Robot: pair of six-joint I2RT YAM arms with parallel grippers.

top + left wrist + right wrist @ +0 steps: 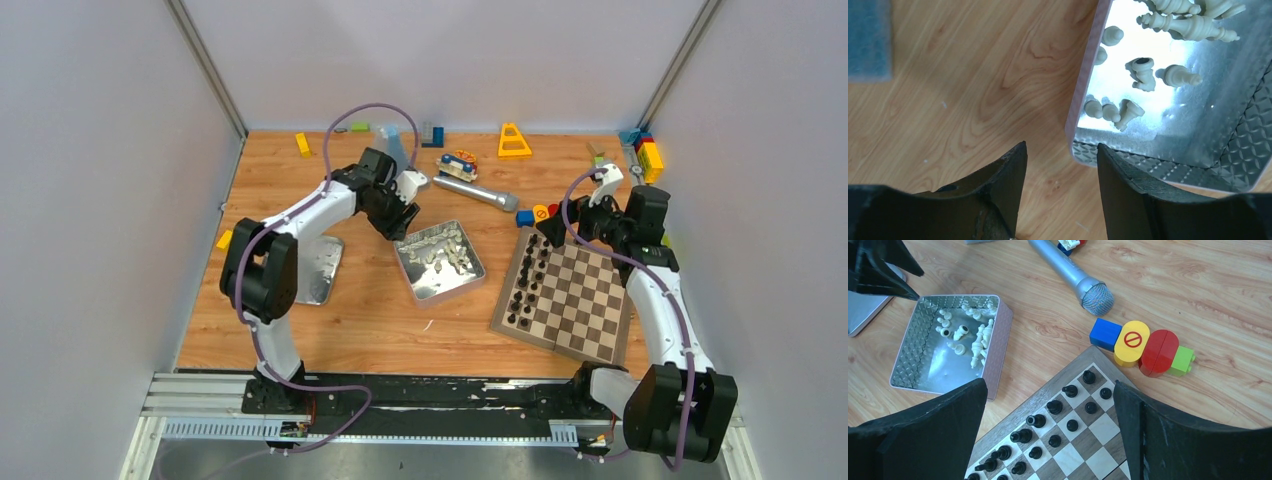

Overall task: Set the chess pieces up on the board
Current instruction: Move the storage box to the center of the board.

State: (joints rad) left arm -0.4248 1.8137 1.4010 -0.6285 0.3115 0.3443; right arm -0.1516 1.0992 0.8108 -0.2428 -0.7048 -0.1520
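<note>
On the tabletop (380, 320) the board (580, 305) lies at the right, tilted; black pieces (528, 285) stand in two rows along its left edge, while the opposite edge is bare, so the dark side appears finished and the light side not yet begun, in my judgement roughly half the work left. The open metal tin (405, 270) sits at centre, well apart from the board, its flat lid (322, 270) lying further left beside the left arm. The right gripper (1050, 385) hovers over the board's far corner, fingers spread wide and empty. The left gripper (1060, 150) hangs above bare wood just beside the tin's corner, fingers parted, nothing between them. The cream chess pieces (1144, 75) lie toppled and loosely heaped inside the tin; none of them is seen on the board
</note>
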